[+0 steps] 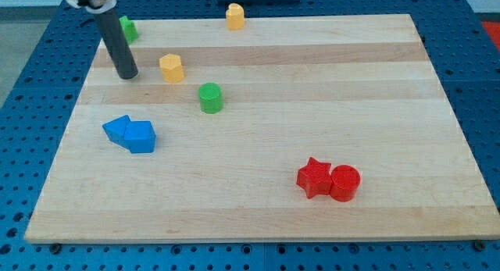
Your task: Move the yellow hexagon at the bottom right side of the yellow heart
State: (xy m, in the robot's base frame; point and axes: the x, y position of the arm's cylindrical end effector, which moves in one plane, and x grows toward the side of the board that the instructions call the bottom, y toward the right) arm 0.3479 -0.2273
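The yellow hexagon [171,68] sits on the wooden board [312,83] at the upper left. The yellow heart [235,16] stands at the board's top edge, up and to the right of the hexagon and well apart from it. My tip [126,75] rests on the board just left of the hexagon, with a small gap between them and no contact. The dark rod rises from the tip toward the view's top left.
A green block [129,27] sits behind the rod at the top left, partly hidden. A green cylinder [210,98] lies below and right of the hexagon. Two blue blocks [130,133] touch at the left. A red star [314,177] and red cylinder [344,183] touch at the lower right.
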